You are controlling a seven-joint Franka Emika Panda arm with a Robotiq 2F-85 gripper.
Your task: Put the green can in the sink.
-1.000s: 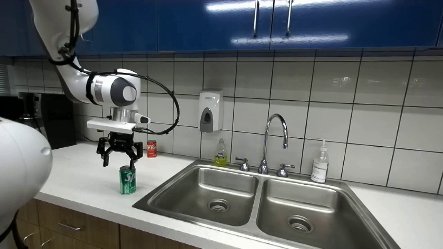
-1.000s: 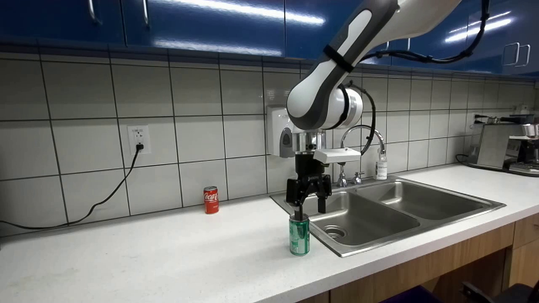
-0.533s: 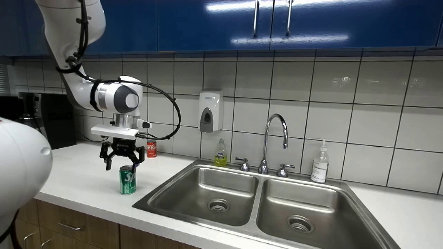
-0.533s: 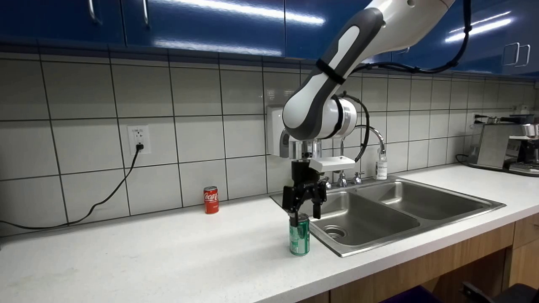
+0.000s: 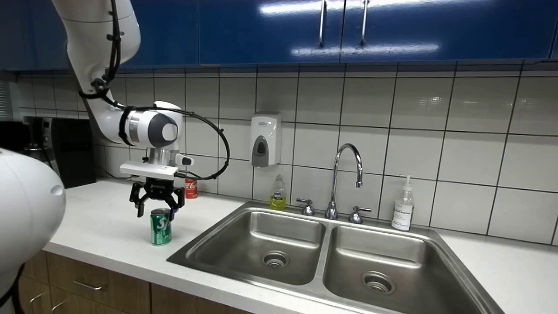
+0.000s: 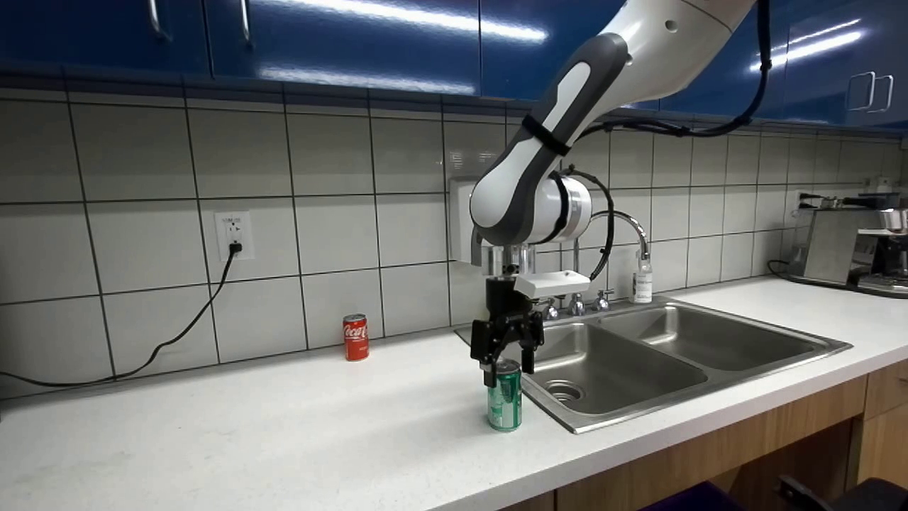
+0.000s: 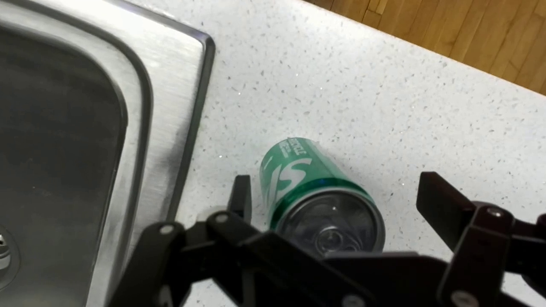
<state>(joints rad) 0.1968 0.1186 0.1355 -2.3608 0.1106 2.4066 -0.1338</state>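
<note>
The green can (image 5: 160,231) stands upright on the white counter beside the sink (image 5: 321,261), and also shows in an exterior view (image 6: 505,406). My gripper (image 5: 156,215) is open and empty, pointing down, its fingertips at about the height of the can's top; it shows too in an exterior view (image 6: 509,374). In the wrist view the gripper's fingers (image 7: 336,192) stand apart on either side of the can (image 7: 290,168), with gaps on both sides. The near part of the can's silver top is hidden by the gripper. The sink's corner rim (image 7: 179,85) lies left of it.
A small red can (image 6: 356,337) stands by the tiled wall. A chrome faucet (image 5: 335,183), a yellow dish soap bottle (image 5: 278,194) and a pump bottle (image 5: 403,207) stand along the sink's back edge. A soap dispenser (image 5: 266,139) hangs on the wall.
My gripper has come down and shifted slightly, so its fingertips are now lower, around the can's top instead of above it. It stays open. The green can has not moved.
</note>
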